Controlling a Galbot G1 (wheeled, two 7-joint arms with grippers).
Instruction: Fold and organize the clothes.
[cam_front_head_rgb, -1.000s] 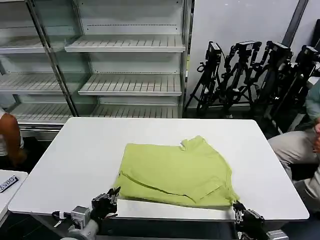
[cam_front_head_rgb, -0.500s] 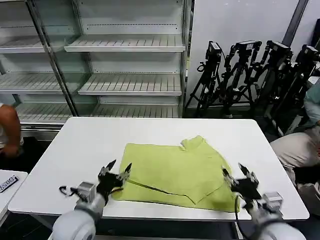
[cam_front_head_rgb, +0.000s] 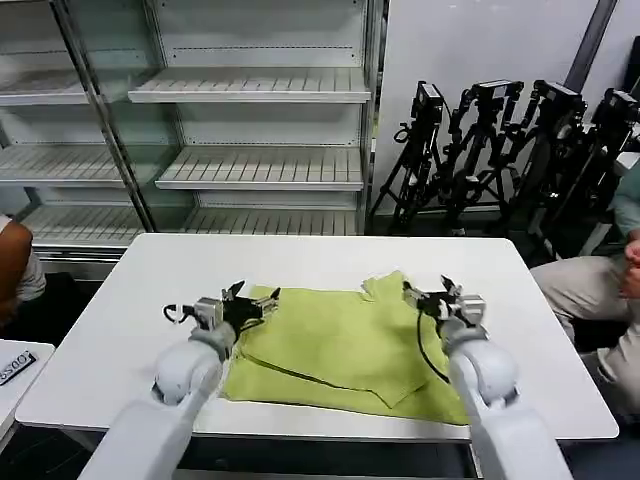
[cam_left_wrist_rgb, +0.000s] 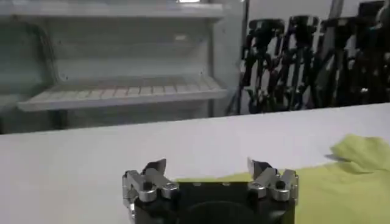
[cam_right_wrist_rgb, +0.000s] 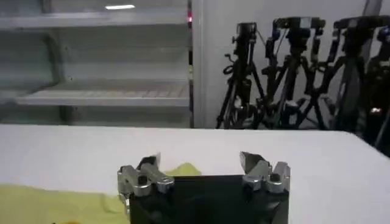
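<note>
**Both grippers over the far edge of the shirt, jaws apart**

In the head view, the lime-green short-sleeved cotton T-shirt (cam_front_head_rgb: 345, 350) lies partly folded on the white rectangular table (cam_front_head_rgb: 150, 290), in the lower centre of the frame, with a small flap of cloth sticking up at its upper right edge. The left gripper (cam_front_head_rgb: 250, 301) sits at the shirt's upper left corner, left of centre in the frame, its jaws spread and holding nothing. The right gripper (cam_front_head_rgb: 432, 296) is right of centre, just beside the raised flap, its jaws likewise apart and empty. Metal shelving (cam_front_head_rgb: 250, 90) fills the upper left of the frame and a row of black camera tripods (cam_front_head_rgb: 500, 150) stands at the upper right.

In the left wrist view, the left gripper (cam_left_wrist_rgb: 207, 167) is at the bottom centre with its two fingers wide apart; yellow-green cloth (cam_left_wrist_rgb: 347, 182) shows beneath it and runs to the lower right.

In the right wrist view, the right gripper (cam_right_wrist_rgb: 201, 163) is at the bottom centre, fingers wide apart, with the shirt (cam_right_wrist_rgb: 55, 207) at the lower left.
</note>
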